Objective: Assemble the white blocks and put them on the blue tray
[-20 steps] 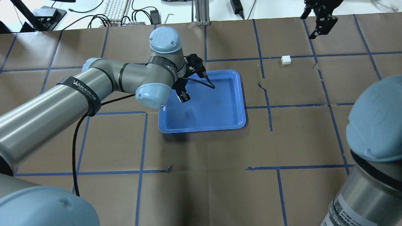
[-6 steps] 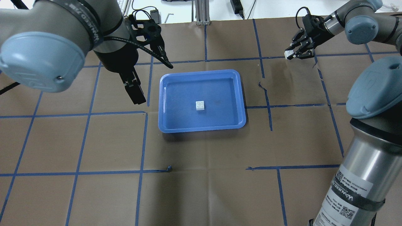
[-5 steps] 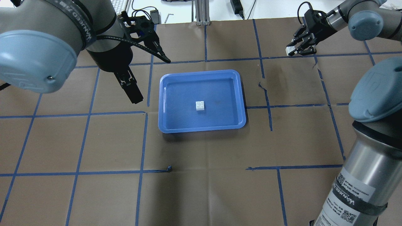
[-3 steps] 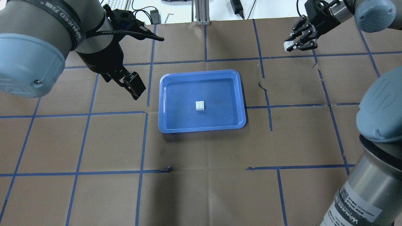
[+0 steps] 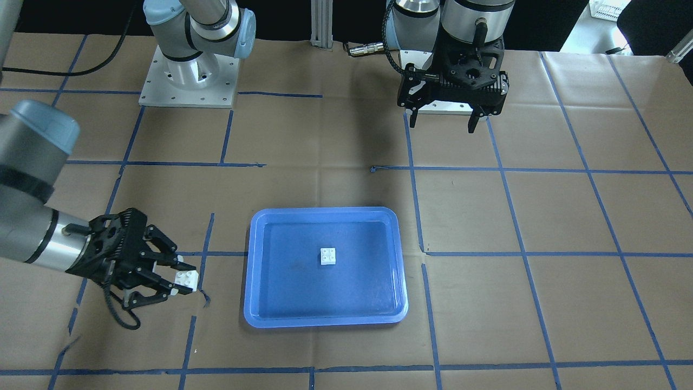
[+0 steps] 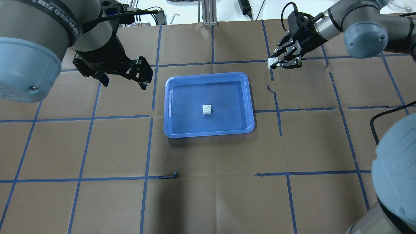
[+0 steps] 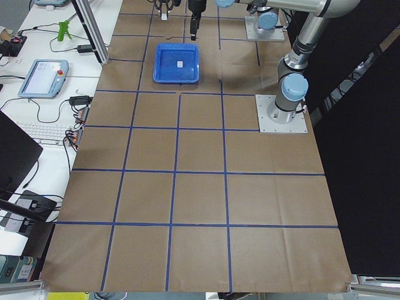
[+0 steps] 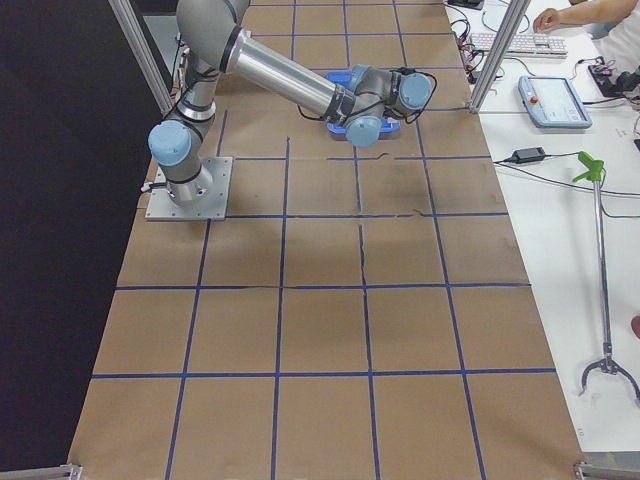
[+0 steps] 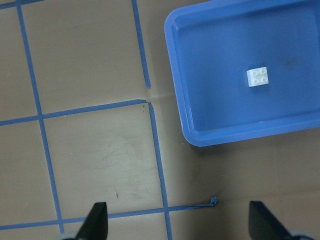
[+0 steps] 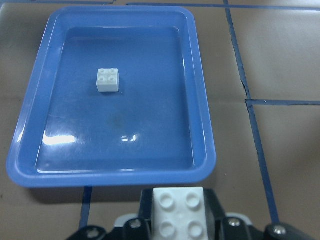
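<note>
The blue tray point(image 6: 227, 94) lies mid-table and also shows in the front view point(image 5: 281, 292). One white block point(image 6: 207, 110) sits studs-up near the tray's middle; the front view point(image 5: 327, 256), left wrist view point(image 9: 259, 77) and right wrist view point(image 10: 108, 79) show it too. My right gripper point(image 6: 274, 63) is shut on the second white block point(image 5: 185, 279), studs-up point(image 10: 178, 217), held above the table beside the tray's far right corner. My left gripper point(image 6: 125, 83) is open and empty, high above the table left of the tray point(image 9: 225, 60).
The table is brown paper with a blue tape grid. Both arm bases point(image 5: 187, 81) stand on the robot's side. An aluminium post point(image 6: 208, 13) stands at the far edge. A bench with a keyboard point(image 7: 50, 132) and cables runs beyond that edge.
My right gripper picked the second block off the table and has carried it toward the tray. My left gripper left its block in the tray, drew back left and turned, open.
</note>
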Motion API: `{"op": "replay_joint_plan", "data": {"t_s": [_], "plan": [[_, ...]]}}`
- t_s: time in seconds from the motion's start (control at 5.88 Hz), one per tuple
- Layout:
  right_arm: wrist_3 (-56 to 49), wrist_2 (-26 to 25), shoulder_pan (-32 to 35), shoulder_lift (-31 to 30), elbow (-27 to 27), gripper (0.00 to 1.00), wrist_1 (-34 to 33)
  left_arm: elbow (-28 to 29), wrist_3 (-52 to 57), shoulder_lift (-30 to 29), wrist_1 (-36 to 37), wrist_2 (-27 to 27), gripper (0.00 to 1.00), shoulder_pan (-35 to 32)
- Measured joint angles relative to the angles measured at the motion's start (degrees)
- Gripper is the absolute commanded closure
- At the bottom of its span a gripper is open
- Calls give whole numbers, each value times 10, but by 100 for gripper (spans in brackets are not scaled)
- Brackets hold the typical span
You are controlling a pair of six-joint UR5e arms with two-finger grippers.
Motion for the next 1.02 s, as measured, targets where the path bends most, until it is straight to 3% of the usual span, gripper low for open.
{"op": "replay_joint_plan", "data": {"t_s": [0.51,0.68,1.02], "plan": [[213,-1,117,8,131,75,-302,4,-8,1,2,0,1,1],[228,-1,129,30,158,74,-370,4,-8,3,2,1,1,1],[231,-1,134,73,171,74,-427,4,-8,4,1,1,1,2]]}}
